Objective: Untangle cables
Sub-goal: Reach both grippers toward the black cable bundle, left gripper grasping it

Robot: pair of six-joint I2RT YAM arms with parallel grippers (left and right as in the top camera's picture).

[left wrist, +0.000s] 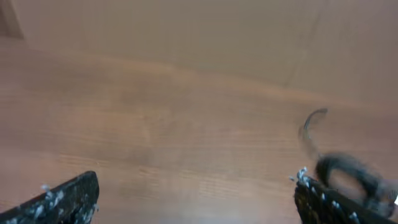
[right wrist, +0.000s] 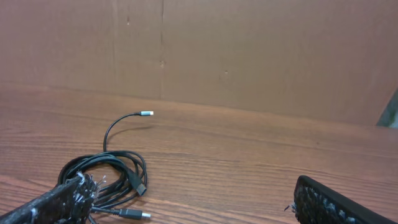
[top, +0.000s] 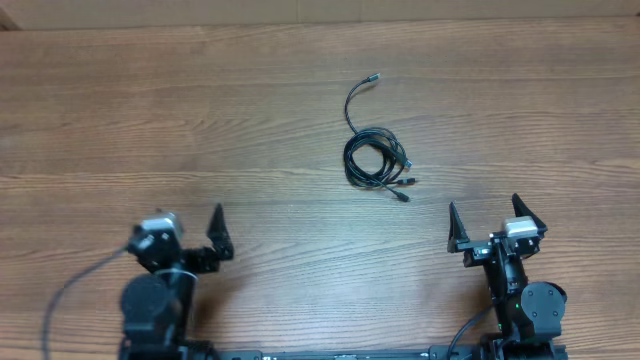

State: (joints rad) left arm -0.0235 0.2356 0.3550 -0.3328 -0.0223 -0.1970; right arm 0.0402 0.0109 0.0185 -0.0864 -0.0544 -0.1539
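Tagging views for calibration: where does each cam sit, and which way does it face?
Overhead: above the table, looking straight down; both arms at the bottom edge, left jaws and right jaws open.
Left wrist: low on the left arm, facing the back wall; own jaws at the bottom corners.
Right wrist: same on the right arm, own jaws at the bottom corners.
Shared: all three see the cables.

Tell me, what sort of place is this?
Likely a robotics lab or test bench: a left robot arm and right robot arm at a wooden table, tangled black cables on it, plain brown board behind.
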